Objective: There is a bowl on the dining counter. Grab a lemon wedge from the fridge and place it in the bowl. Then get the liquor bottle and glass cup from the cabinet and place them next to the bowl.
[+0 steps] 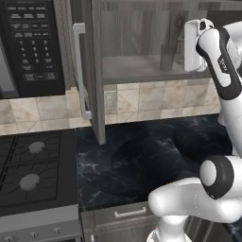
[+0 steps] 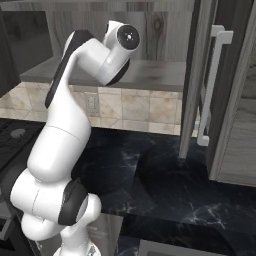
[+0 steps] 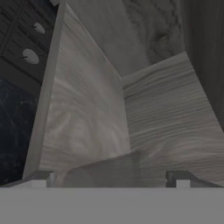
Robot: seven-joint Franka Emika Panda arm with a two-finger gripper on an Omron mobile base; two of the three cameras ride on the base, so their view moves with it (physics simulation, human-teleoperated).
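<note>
Glass cup: on cabinet shelf; likely light, slick, fragile; take around its middle.
End effector: jaws wide, empty, away from the cup.

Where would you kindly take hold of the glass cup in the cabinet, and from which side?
Grip the glass cup across its straight side walls, coming level from the open cabinet front: it stands upright on the shelf, and the open fingers are away from it.
</note>
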